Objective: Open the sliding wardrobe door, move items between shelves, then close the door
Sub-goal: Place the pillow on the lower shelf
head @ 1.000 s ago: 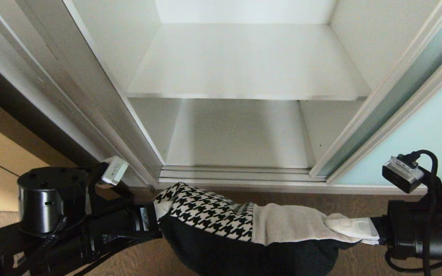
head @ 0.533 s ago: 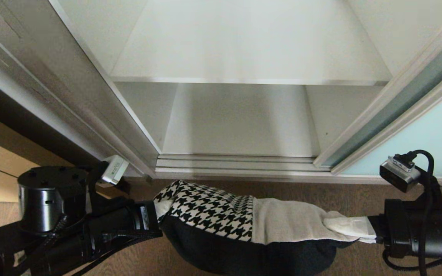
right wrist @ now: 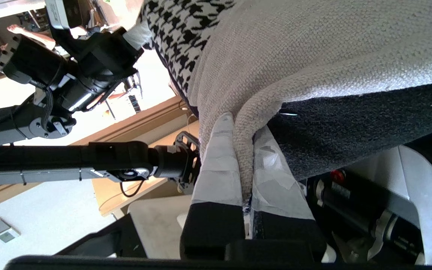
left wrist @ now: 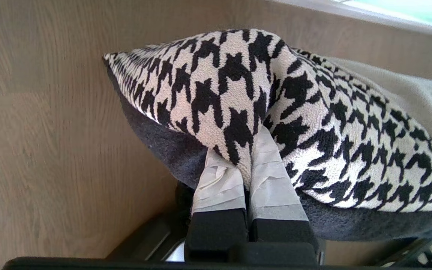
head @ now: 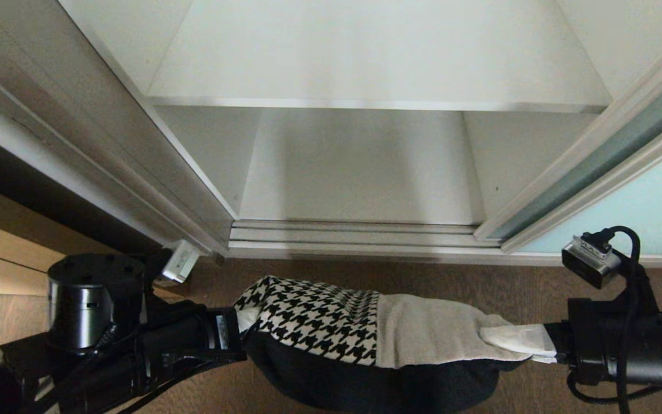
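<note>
Bending lower, the robot is bringing the bottom shelf [head: 360, 172] more squarely into its head view, while the cushion [head: 365, 328] is hanging level just outside the wardrobe, above the wooden floor [head: 509, 287]. The left gripper [left wrist: 248, 150] is clamped on the houndstooth end, the right gripper [right wrist: 238, 150] on the beige end. With the sliding wardrobe door [head: 641, 213] standing open, placing low looks next

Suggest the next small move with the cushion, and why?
Probably carry the cushion forward into the open compartment, toward the bottom shelf. Left end effector pinches its houndstooth end, right end effector its beige end; it hangs over the floor outside the sill, the sliding door aside to the right.
</note>
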Controlling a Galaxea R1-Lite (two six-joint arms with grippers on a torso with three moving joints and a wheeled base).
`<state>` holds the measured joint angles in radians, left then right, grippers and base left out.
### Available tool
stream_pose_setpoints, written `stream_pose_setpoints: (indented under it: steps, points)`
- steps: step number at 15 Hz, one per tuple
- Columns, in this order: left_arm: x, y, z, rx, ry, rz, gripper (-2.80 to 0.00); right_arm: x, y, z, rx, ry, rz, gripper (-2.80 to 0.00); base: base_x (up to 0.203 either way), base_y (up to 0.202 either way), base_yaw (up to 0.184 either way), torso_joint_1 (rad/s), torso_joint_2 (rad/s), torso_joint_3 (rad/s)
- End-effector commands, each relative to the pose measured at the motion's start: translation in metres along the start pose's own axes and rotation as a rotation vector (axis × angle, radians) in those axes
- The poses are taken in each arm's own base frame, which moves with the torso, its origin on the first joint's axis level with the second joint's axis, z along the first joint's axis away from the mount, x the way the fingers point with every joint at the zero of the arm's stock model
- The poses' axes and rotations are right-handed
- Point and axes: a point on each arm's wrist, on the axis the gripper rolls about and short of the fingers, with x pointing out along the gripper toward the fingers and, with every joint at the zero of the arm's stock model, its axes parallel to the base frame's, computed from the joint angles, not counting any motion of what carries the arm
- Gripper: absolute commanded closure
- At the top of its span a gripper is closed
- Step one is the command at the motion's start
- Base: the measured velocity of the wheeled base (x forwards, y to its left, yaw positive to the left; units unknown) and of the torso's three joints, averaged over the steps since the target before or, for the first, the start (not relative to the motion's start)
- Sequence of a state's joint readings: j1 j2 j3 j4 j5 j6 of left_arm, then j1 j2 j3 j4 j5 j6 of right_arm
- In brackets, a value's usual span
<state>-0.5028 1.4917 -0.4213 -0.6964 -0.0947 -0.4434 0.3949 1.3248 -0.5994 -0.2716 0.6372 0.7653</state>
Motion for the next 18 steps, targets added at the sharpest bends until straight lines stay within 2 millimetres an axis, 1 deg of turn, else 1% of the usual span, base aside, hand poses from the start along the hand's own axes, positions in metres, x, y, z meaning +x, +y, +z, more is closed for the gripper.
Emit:
stream_pose_setpoints:
  steps: [1, 3, 5, 6, 8, 10, 11, 13, 14, 15, 16, 18]
  points:
    - [-0.002, -0.004, 0.008, 0.000, -0.039, -0.019, 0.00, 0.012, -0.005, 0.007, 0.011, 0.007, -0.004, 0.00, 0.000, 0.000, 0.000, 0.000, 0.00, 0.000]
    - [-0.004, -0.012, 0.025, 0.002, -0.104, -0.045, 0.00, 0.021, -0.005, 0.021, -0.012, -0.033, 0.016, 0.00, 0.000, 0.000, 0.000, 0.000, 0.00, 0.000]
    - [0.005, -0.017, 0.041, -0.004, -0.152, -0.043, 0.00, 0.021, -0.008, 0.037, -0.029, -0.096, 0.010, 0.00, 0.000, 0.000, 0.000, 0.000, 0.00, 0.000]
    - [0.015, -0.017, 0.048, -0.008, -0.166, -0.030, 0.00, 0.020, -0.008, 0.046, -0.043, -0.130, 0.014, 0.00, 0.000, 0.000, 0.000, 0.000, 0.00, 0.000]
    - [0.034, -0.010, 0.057, -0.011, -0.177, 0.004, 0.00, 0.022, -0.005, 0.071, -0.082, -0.191, 0.027, 0.00, 0.000, 0.000, 0.000, 0.000, 0.00, 0.000]
    - [0.055, -0.001, 0.065, -0.009, -0.200, 0.025, 0.00, 0.028, -0.007, 0.096, -0.114, -0.231, 0.027, 0.00, 0.000, 0.000, 0.000, 0.000, 0.00, 0.000]
    - [0.068, 0.005, 0.068, -0.006, -0.222, 0.031, 0.00, 0.035, -0.011, 0.109, -0.123, -0.241, 0.025, 0.00, 0.000, 0.000, 0.000, 0.000, 0.00, 0.000]
    - [0.095, 0.016, 0.076, 0.002, -0.284, 0.031, 0.00, 0.052, -0.024, 0.131, -0.130, -0.253, 0.022, 0.00, 0.000, 0.000, 0.000, 0.000, 0.00, 0.000]
    - [0.103, 0.019, 0.087, 0.007, -0.339, 0.021, 0.00, 0.059, -0.029, 0.141, -0.153, -0.273, 0.039, 0.00, 0.000, 0.000, 0.000, 0.000, 0.00, 0.000]
    - [0.105, 0.018, 0.100, 0.013, -0.387, 0.011, 0.00, 0.060, -0.028, 0.150, -0.200, -0.314, 0.074, 0.00, 0.000, 0.000, 0.000, 0.000, 0.00, 0.000]
    - [0.104, 0.016, 0.111, 0.019, -0.424, 0.001, 0.00, 0.055, -0.022, 0.155, -0.231, -0.339, 0.100, 0.00, 0.000, 0.000, 0.000, 0.000, 0.00, 0.000]
    - [0.093, 0.007, 0.129, 0.027, -0.457, -0.014, 0.00, 0.042, -0.005, 0.156, -0.273, -0.351, 0.146, 0.00, 0.000, 0.000, 0.000, 0.000, 0.00, 0.000]
